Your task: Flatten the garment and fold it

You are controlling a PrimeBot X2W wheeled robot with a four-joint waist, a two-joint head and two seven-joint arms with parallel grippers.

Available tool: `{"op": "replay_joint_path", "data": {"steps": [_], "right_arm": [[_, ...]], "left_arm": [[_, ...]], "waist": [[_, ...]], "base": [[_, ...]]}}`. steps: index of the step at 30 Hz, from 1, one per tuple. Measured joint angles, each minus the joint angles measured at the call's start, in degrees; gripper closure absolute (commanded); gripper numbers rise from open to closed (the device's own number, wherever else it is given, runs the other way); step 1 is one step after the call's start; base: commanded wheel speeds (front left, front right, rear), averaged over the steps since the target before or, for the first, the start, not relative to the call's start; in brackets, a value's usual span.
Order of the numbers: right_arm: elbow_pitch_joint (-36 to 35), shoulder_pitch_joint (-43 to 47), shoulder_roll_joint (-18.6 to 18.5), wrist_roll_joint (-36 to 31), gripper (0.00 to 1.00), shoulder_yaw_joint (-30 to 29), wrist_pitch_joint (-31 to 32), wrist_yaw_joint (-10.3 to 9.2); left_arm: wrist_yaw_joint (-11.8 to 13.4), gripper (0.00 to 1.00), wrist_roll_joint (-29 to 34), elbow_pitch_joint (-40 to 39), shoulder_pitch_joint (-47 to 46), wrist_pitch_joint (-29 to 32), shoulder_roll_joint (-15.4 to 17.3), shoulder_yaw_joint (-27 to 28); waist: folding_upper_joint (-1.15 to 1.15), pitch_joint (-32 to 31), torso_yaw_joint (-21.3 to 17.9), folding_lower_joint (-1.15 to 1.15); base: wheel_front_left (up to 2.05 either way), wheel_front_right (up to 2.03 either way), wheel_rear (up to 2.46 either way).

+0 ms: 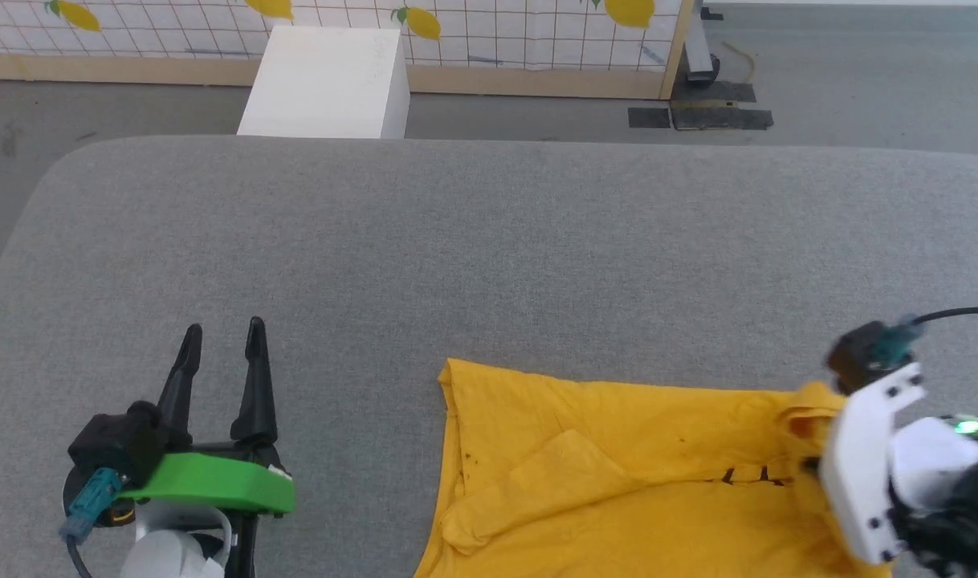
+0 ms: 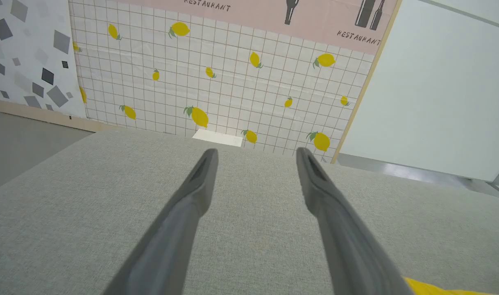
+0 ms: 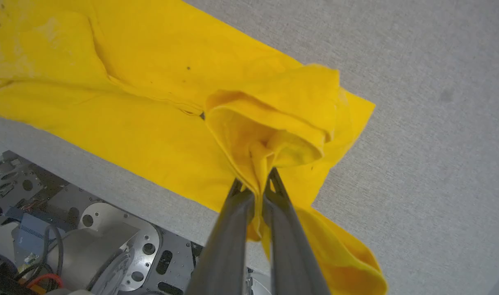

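The t-shirt (image 1: 617,466), partly folded at the near right of the grey worktop (image 1: 489,241), is pinched at its right edge by the right claw (image 3: 255,182), seemingly to be folded over, while the left claw (image 1: 224,341) is held spread at the near left.

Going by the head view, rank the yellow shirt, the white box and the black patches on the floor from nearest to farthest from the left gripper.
Measured from the left gripper:
1. The yellow shirt, on the table to the gripper's right.
2. The white box, ahead, beyond the table's far edge.
3. The black patches, on the floor, far ahead and to the right.
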Motion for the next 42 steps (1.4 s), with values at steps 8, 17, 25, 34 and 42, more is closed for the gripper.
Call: {"op": "replay_joint_path", "data": {"steps": [8,17,25,34,42], "right_arm": [[5.6,-6.1,5.5,2.4,1.0,12.9,-8.5,-0.01],[15.8,-12.0,13.8,4.0,1.0,22.3,-16.6,-0.01],[25.3,-15.3,18.5,2.3,1.0,24.9,-23.7,-0.01],[36.2,-17.1,21.7,-0.1,1.0,24.7,-28.7,-0.01],[35.8,-18.5,23.3,4.2,0.0,29.2,-31.2,-0.01]], "left_arm": [[0.0,0.0,-0.1,-0.3,0.8,0.0,-0.2,0.0],[0.0,0.0,-0.2,0.2,0.9,0.0,-0.5,-0.5],[-0.1,0.0,-0.2,0.5,0.7,0.0,-1.0,-1.1],[-0.1,0.0,-0.5,1.2,0.6,0.0,-1.5,-1.6],[-0.6,0.0,-0.5,2.3,0.7,0.0,-1.5,-1.9]], "waist": [[0.0,1.1,1.8,0.0],[0.0,2.3,4.6,0.0],[0.0,3.6,6.7,0.0],[0.0,4.8,8.0,0.0],[0.0,3.1,7.4,0.0]], "base": [[0.0,0.0,0.0],[0.0,0.0,0.0],[0.0,0.0,0.0],[0.0,0.0,0.0],[0.0,0.0,0.0]]}}
